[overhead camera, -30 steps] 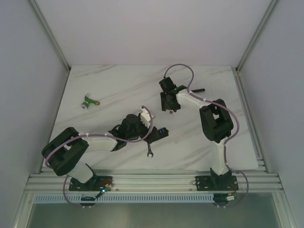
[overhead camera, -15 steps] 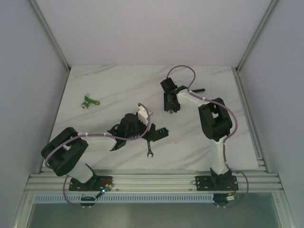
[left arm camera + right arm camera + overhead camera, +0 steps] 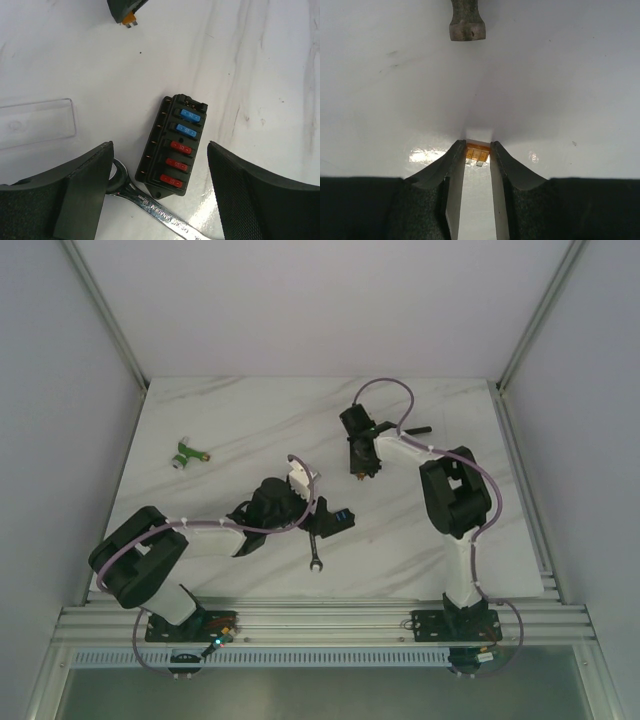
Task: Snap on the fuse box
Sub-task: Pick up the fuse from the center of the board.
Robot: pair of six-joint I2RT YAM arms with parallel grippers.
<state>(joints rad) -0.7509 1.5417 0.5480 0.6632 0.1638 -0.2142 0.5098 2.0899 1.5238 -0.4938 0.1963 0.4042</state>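
The black fuse box point(image 3: 175, 147), with two blue and three red fuses showing, lies uncovered on the white table; it also shows in the top view point(image 3: 339, 520). Its clear cover point(image 3: 35, 122) lies flat to the left of it, apart. My left gripper point(image 3: 160, 152) hovers open above the fuse box, one finger on each side, holding nothing. My right gripper point(image 3: 478, 150) is closing on a small orange fuse point(image 3: 477, 153), its tips down at the table. It sits beyond the fuse box in the top view point(image 3: 360, 470).
A silver wrench point(image 3: 150, 210) lies against the near end of the fuse box, also in the top view point(image 3: 316, 558). A green-and-white connector point(image 3: 187, 453) lies far left. A dark tool handle point(image 3: 466, 22) lies ahead of the right gripper.
My left gripper has shifted slightly away from the arm bases, over the fuse box. My right gripper has shifted only a little, now closing on the orange fuse.
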